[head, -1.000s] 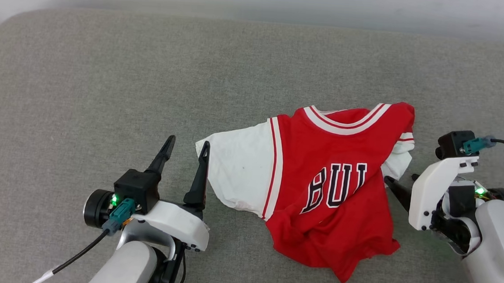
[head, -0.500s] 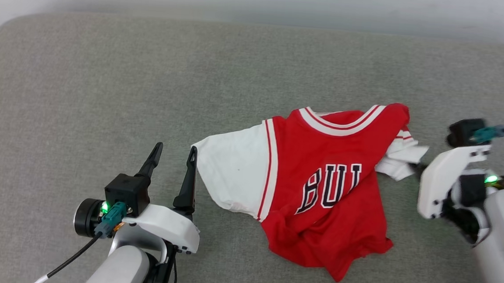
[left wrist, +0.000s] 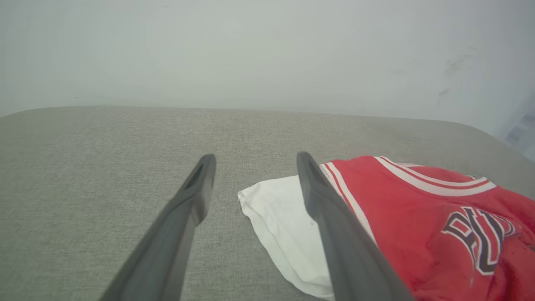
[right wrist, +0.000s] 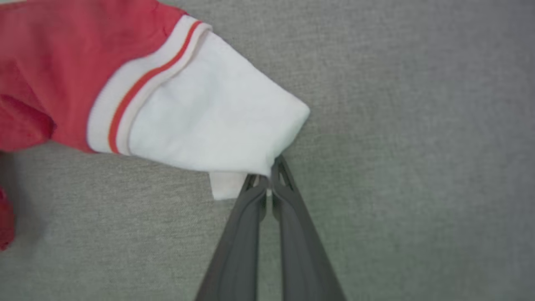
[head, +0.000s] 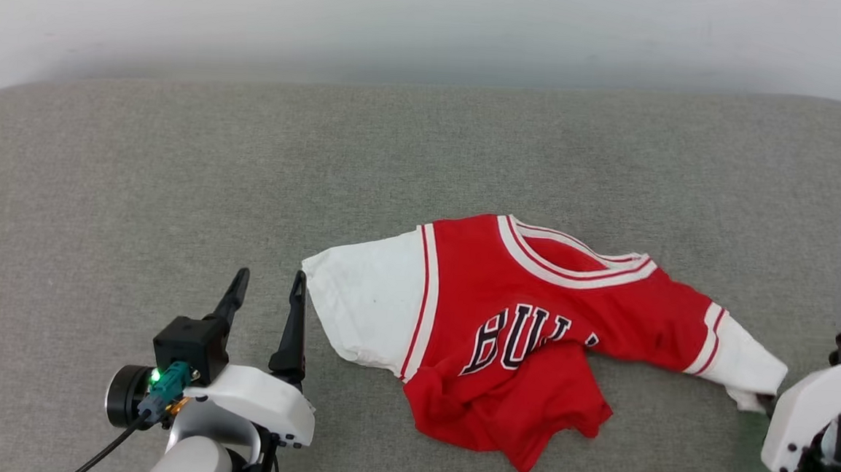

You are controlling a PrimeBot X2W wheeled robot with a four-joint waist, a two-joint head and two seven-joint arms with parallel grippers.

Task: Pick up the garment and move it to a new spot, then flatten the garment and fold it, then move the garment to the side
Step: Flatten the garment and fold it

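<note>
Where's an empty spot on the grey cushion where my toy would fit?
The widest bare stretch of the grey cushion runs from the garment back to the wall, and left past the open left gripper. It is crowded at the front: the garment sprawls there, its white sleeve pinched by the right gripper.

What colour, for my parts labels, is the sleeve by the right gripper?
White sleeve, red-striped band; best in right wrist view.
</note>
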